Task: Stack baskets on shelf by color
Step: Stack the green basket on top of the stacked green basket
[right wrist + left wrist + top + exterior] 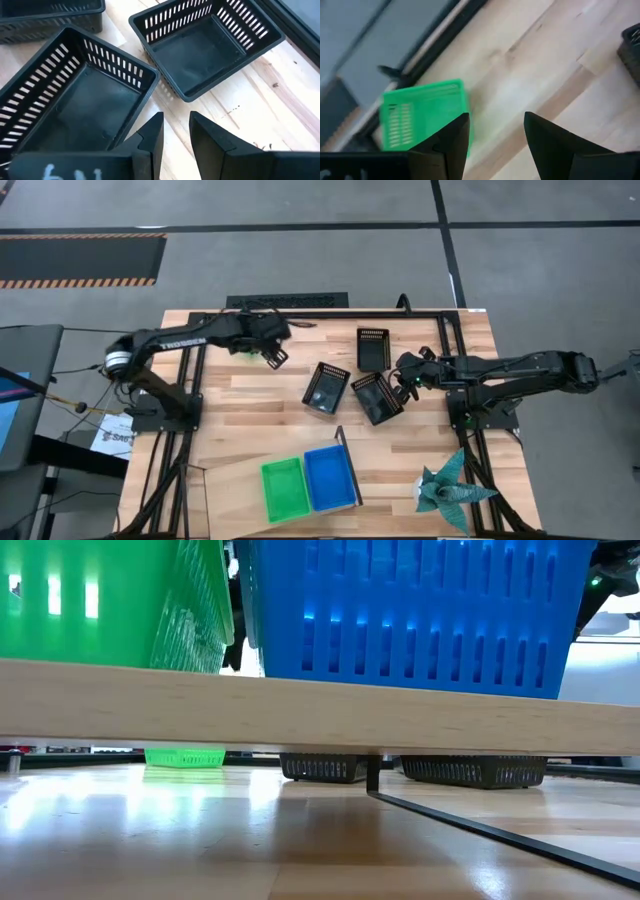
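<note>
Green and blue baskets already sit side by side on the shelf (235, 480).

Left end effector (272, 357), fingers apart, hovers by a loose green basket (422, 113) at the bench's (250, 410) far edge, apparently to grasp it; three black baskets (326, 388) lie mid-bench; right end effector (407, 383), parted, reaches toward one.

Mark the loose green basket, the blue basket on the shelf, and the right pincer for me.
loose green basket (422, 117), left wrist view, its floor.
blue basket (330, 477), high view, its floor.
right pincer (175, 131), right wrist view, between fingertips.
</note>
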